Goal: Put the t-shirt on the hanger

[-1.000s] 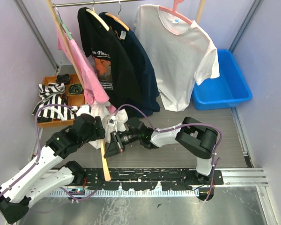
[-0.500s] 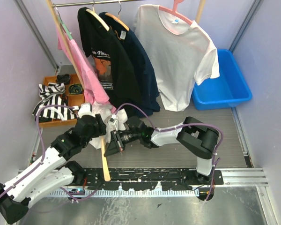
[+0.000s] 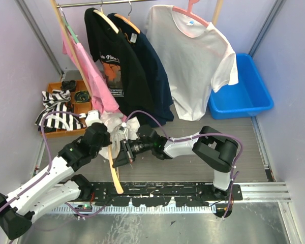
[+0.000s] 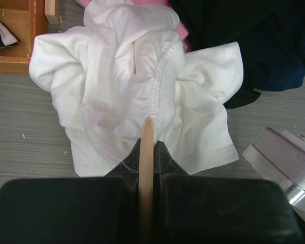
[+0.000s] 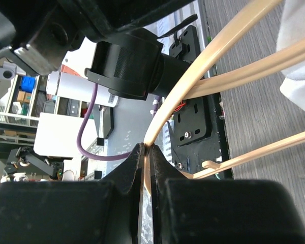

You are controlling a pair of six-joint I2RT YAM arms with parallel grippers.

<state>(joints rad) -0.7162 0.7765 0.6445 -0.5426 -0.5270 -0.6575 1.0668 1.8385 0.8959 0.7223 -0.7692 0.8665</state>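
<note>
Since earlier frame, left gripper (image 4: 146,152) snapped shut, now pinching wooden hanger (image 4: 148,133) arm; right gripper (image 5: 145,148) pinches it too. Bunched white t-shirt (image 4: 117,86) upper centre, at hanger tip. Step: threading. Next: feed arm into shirt opening.

— What hangs along the top of the frame?
— A pink t-shirt (image 3: 89,81) at left, a black t-shirt (image 3: 114,61), a navy t-shirt (image 3: 155,81), then a white shirt (image 3: 193,71) on a pink hanger (image 3: 199,20).
— And lower down?
— A blue bin (image 3: 239,96) at right; a wooden tray (image 3: 84,108) with striped cloth (image 3: 56,109) at left.
</note>
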